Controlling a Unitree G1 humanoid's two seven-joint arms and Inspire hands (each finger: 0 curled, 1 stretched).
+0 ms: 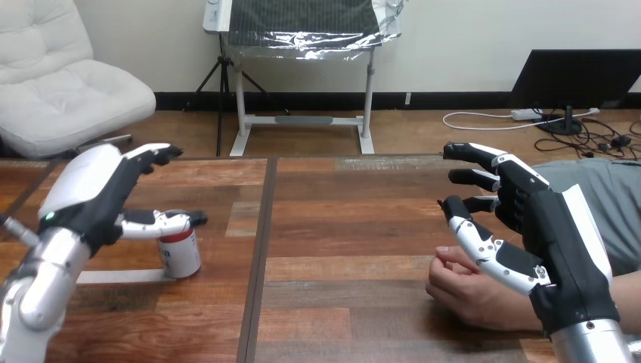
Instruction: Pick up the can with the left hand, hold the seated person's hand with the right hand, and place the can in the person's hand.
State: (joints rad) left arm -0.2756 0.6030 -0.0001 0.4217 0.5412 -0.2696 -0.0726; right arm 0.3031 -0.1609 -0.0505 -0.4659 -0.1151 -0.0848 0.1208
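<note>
A wooden surface [348,227], split by a dark seam running front to back, carries a red-and-white can [180,253] standing upright on its left part, beside the end of a pale strip [121,277] that lies flat on the wood. The robot's left hand [98,193] is spread wide at the can: its thumb reaches across level with the can's top, whether touching it cannot be told, while its fingers stretch out well above, gripping nothing. On the right side, well apart from the can, the person's hand [469,291] rests on the surface, loosely curled. The robot's right hand [544,219] hangs over it, fingers spread and pointing left, thumb extended well above the person's knuckles, not closed round the hand.
</note>
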